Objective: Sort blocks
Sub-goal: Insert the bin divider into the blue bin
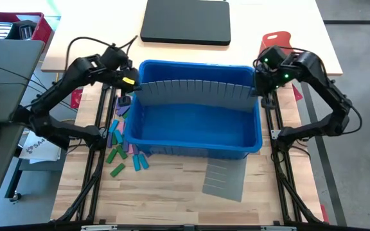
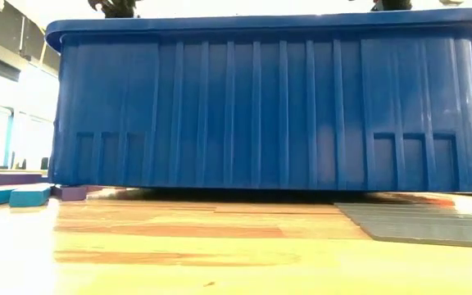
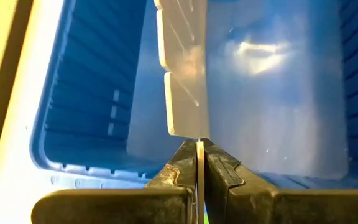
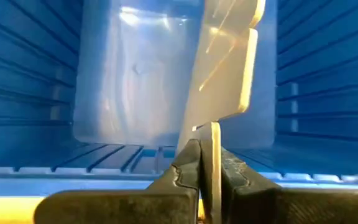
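A grey slotted divider sheet (image 1: 194,93) stands on edge across the far part of a large blue bin (image 1: 191,153), spanning it from left wall to right wall. My left gripper (image 1: 133,86) is shut on its left end and my right gripper (image 1: 259,86) on its right end. The blocks (image 1: 122,144), green, blue, pink and purple, lie scattered on the wooden table against the bin's left wall; a few of the blocks (image 2: 11,195) show low at the left in the low view. No gripper touches them. My left gripper (image 3: 199,146) pinches the divider's left end edge (image 3: 199,138) between its two fingers, one layer of thin sheet. The fingers slant down from over the bin's left rim. The sheet runs away from them into the bin, on edge. My right gripper (image 4: 207,134) pinches the divider's right end edge (image 4: 213,127) between its two fingers. It comes slanting down from over the bin's right rim. The sheet (image 4: 225,62) runs on into the bin, on edge and slightly tilted; I cannot tell whether its lower edge touches the floor.
A second grey divider sheet (image 1: 225,178) lies flat on the table at the bin's near right corner. A black flat case (image 1: 185,20) sits beyond the bin, a red tray (image 1: 15,25) at the far left, and a red piece (image 1: 276,42) at the far right.
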### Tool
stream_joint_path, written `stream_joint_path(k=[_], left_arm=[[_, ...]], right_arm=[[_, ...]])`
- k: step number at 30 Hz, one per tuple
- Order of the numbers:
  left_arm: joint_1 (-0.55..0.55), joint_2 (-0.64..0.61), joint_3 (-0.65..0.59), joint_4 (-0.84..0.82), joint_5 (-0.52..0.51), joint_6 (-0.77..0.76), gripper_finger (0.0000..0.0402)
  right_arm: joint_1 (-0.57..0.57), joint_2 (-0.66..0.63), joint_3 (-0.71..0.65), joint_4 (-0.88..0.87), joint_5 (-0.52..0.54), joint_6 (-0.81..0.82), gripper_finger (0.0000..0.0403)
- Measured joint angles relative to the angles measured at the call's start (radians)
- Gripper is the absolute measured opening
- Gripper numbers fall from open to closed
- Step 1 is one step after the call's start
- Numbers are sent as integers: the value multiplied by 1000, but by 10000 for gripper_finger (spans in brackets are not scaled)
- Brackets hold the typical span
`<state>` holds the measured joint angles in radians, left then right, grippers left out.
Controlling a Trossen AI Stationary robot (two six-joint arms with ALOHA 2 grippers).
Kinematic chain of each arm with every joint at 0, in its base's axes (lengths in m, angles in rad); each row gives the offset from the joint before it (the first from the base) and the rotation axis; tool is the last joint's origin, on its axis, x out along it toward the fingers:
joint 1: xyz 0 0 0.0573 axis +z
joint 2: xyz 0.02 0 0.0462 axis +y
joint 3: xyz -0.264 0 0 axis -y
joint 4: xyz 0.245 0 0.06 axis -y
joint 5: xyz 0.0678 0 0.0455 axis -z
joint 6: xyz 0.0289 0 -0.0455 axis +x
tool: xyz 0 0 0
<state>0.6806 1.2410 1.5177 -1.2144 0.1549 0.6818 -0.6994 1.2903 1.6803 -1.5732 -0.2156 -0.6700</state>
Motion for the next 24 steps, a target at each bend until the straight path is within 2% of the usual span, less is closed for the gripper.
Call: stream_joint_path(k=[7, 13, 20, 24], left_arm=[[20, -56, 4, 13, 151, -5, 1], [47, -46, 61, 17, 305, -84, 1], [47, -28, 82, 2, 396, -94, 1], [47, -29, 111, -31, 400, -87, 1]], right_arm=[[-126, -2, -14, 9, -76, -76, 3], [-216, -2, -15, 13, -163, -113, 2], [-258, -2, -11, 25, -199, -121, 1], [-295, -18, 1, 1, -337, -136, 1]])
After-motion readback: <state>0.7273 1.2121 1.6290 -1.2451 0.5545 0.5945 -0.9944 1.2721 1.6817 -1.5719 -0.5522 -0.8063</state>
